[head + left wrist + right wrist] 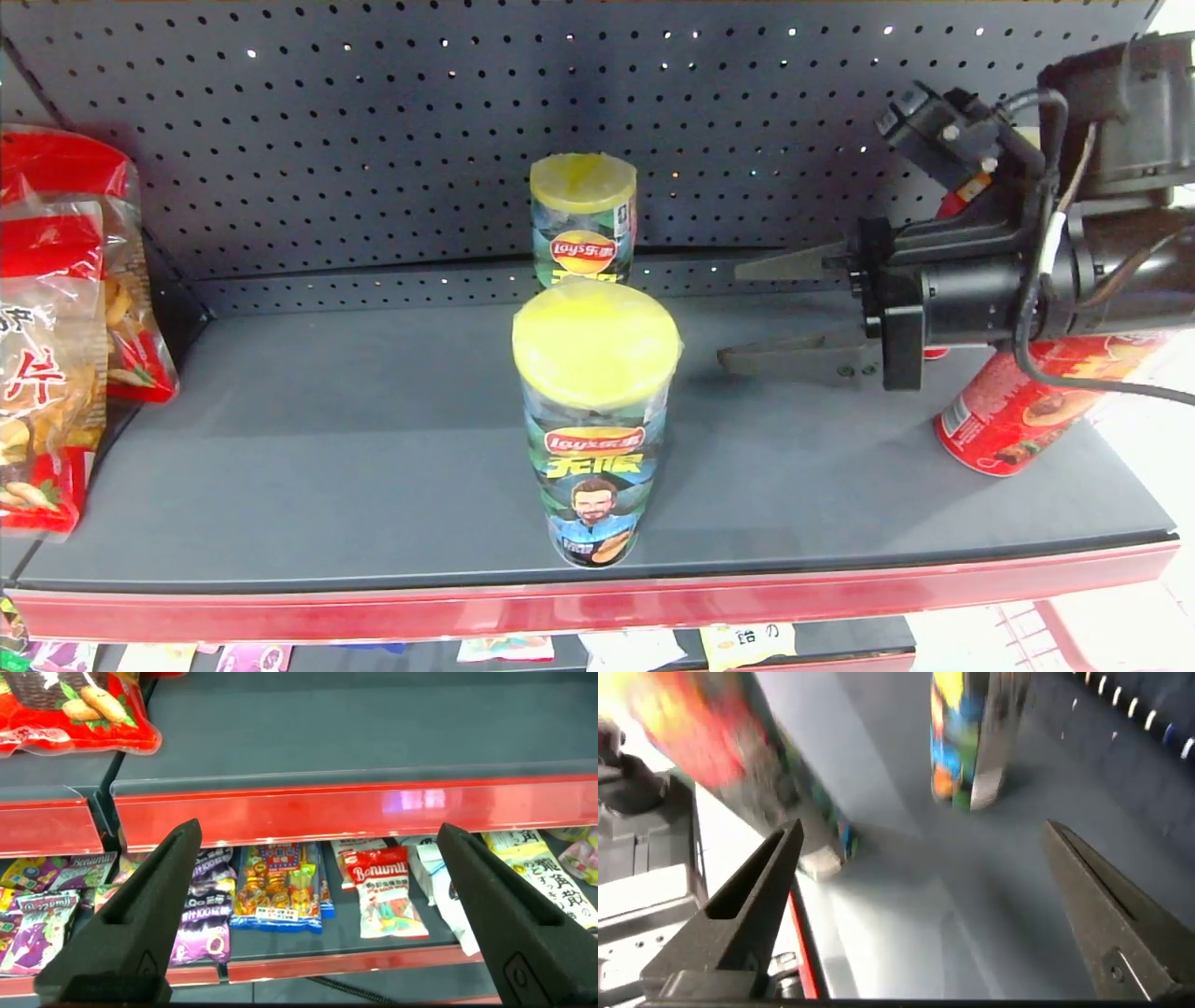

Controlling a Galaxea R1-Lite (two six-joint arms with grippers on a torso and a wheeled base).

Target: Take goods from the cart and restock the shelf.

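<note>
Two chip canisters with yellow lids stand upright on the grey shelf (308, 448). One canister (596, 420) is near the front edge, the other (583, 219) is behind it by the back wall. My right gripper (730, 315) hovers open just to the right of the front canister, its fingers pointing left and holding nothing. The right wrist view has the right gripper (923, 831) open, with the front canister (747, 756) blurred and the back canister (971, 737) beyond its fingers. My left gripper (318, 831) is open and empty, below the shelf's red front edge (355, 807).
A red canister (1018, 401) stands upright at the shelf's right end under my right arm. Red snack bags (56, 327) fill the left end. A perforated back wall (373, 121) closes the shelf. Snack packets (280, 887) line the lower shelf.
</note>
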